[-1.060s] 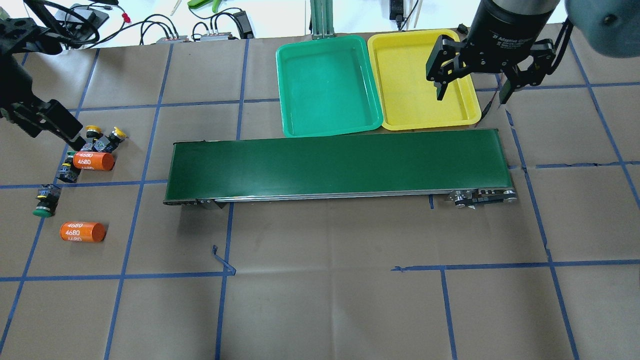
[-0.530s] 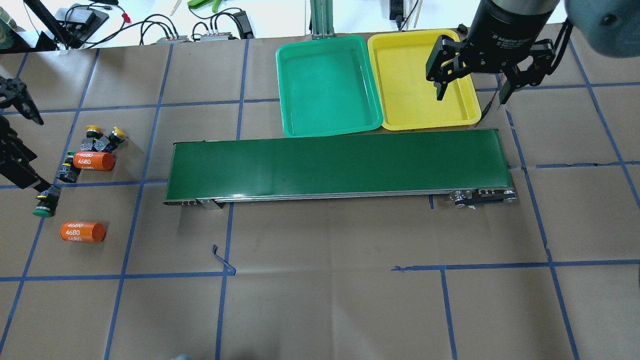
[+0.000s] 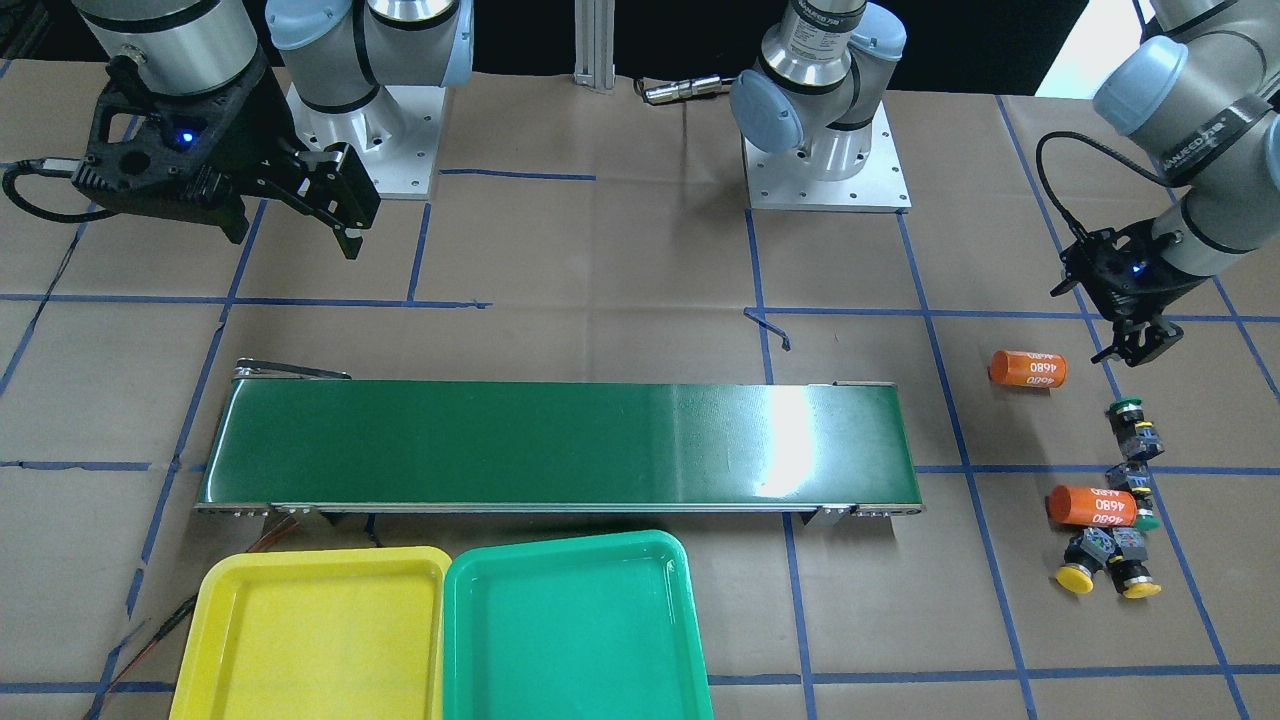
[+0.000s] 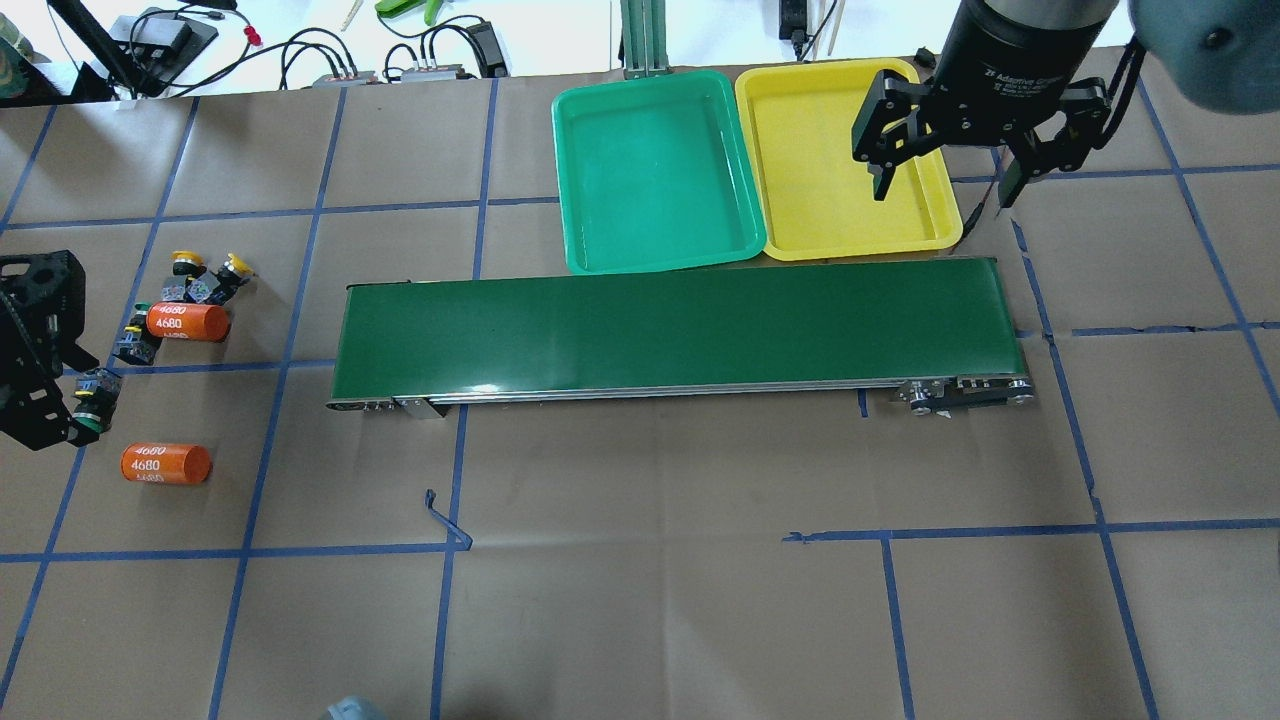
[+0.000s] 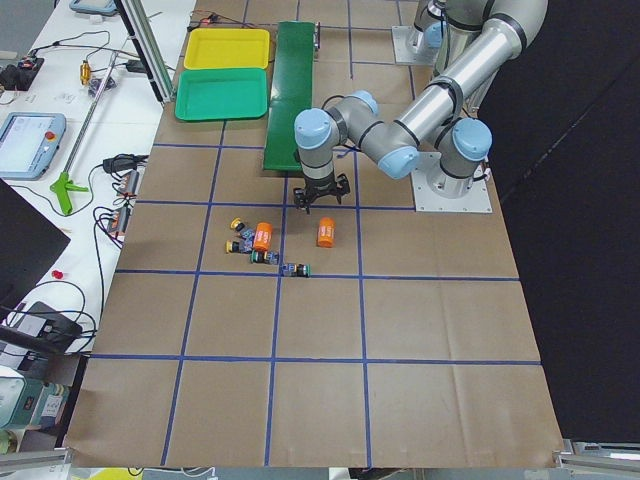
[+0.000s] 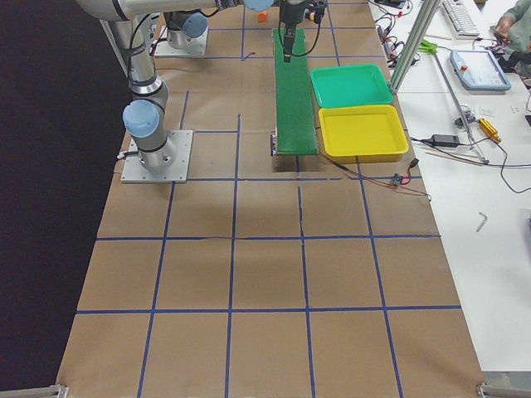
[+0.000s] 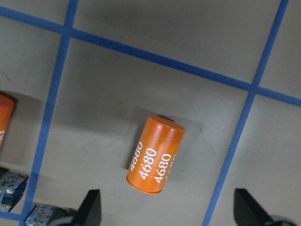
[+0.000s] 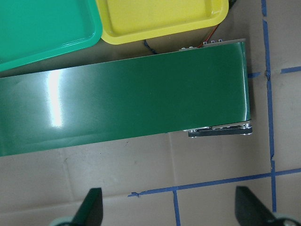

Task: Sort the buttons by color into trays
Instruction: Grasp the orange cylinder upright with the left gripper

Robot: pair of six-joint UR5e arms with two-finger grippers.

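Left end effector (image 7: 169,213), fingers apart, hangs above orange cylinder (image 7: 155,154); green button (image 3: 1135,425) nearby seems light, rigid; grasp its squarish body.

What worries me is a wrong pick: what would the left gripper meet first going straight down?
Probably the orange 4680 cylinder, which lies between the fingers of the open left gripper in the wrist view. Height is unclear, so it might touch bare paper just beside it.

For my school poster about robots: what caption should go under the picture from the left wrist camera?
Open left gripper looking down at an orange 4680 cylinder lying on brown paper.
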